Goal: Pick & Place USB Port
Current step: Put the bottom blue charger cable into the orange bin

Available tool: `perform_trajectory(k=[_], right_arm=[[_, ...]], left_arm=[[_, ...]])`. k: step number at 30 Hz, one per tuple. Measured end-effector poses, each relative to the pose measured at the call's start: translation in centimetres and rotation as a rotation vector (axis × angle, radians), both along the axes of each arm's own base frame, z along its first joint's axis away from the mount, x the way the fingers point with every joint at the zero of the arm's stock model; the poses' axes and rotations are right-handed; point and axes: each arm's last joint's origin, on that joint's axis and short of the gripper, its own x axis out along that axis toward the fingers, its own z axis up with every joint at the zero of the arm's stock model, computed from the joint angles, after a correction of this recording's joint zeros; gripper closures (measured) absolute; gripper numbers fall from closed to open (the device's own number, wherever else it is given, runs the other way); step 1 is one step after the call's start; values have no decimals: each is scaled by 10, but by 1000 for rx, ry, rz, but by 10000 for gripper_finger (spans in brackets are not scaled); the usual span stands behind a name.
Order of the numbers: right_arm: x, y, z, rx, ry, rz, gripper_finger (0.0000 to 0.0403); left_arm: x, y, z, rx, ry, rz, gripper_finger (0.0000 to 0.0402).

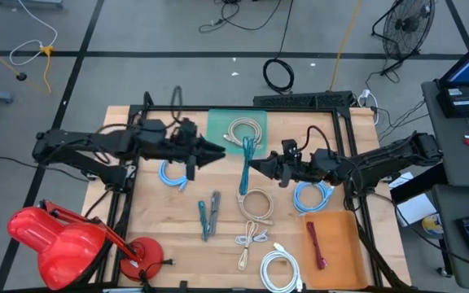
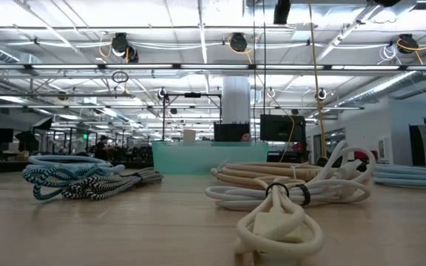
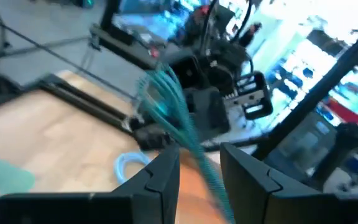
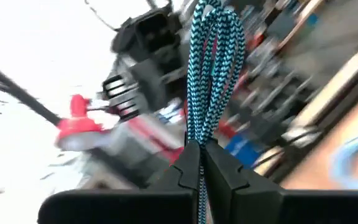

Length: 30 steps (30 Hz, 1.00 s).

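Holding the teal braided cable (image 4: 211,59) pinched mid-air, right gripper (image 4: 201,163) faces the left gripper (image 3: 199,171), whose fingers are spread.

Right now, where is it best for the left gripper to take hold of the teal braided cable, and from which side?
The right gripper pinches the teal braided cable near the middle of its folded bundle, and the looped end sticks up free. The open left gripper faces it from the left, so I would probably grip the free looped half, approaching level from the left, clear of the right fingers.
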Motion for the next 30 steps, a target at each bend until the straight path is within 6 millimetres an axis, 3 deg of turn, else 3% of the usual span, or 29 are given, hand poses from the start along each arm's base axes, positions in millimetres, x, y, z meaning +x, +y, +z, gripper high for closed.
perform_trajectory(k=[4, 9, 16, 22, 25, 30], right_arm=[[-11, 23, 3, 202, 56, 275, 402], [-40, 68, -11, 380, 371, 493, 402], [-102, 114, -41, 553, 820, 369, 403], [-154, 134, -67, 597, 1067, 187, 403], [-167, 135, -78, 545, 1230, 178, 403], [-172, 135, -92, 479, 1438, 136, 403]], left_arm=[[-16, 2, 2, 30, 53, 49, 284], [-26, 3, 0, 58, 114, 91, 284], [-28, 1, -4, 70, 155, 87, 284], [-28, -2, -6, 77, 179, 92, 284], [-29, -3, -9, 82, 208, 105, 284], [-30, -6, -12, 73, 240, 105, 284]])
